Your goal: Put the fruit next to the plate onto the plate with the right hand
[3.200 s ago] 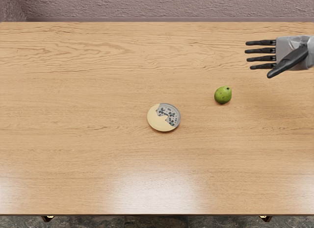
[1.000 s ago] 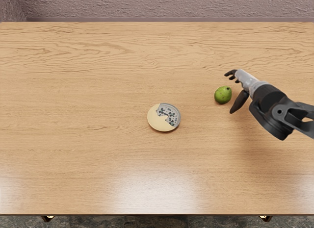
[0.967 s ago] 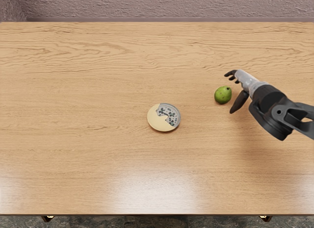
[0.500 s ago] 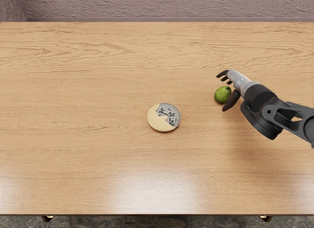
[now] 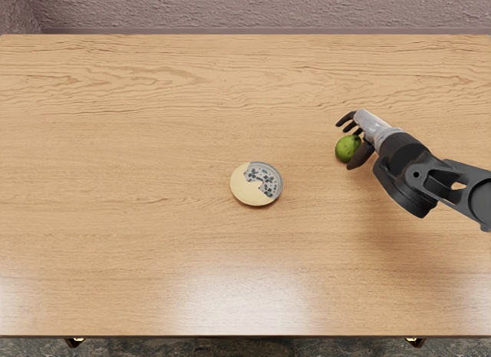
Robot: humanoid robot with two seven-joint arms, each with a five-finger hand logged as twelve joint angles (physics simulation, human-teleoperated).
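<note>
Counts: one table (image 5: 153, 104). One plate (image 5: 244, 190), near table centre. One green fruit (image 5: 345, 147), at about 2 o'clock from the plate; possibly a pear, too small to tell. One hand of mine in view, my right hand (image 5: 367, 134), at 3 o'clock of the fruit. Two table feet (image 5: 74, 342) at the 6 o'clock edge.

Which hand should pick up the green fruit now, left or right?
Right. The right hand is close beside the green fruit, and its arm comes in from the picture's right edge. The left arm is nowhere in view.
</note>
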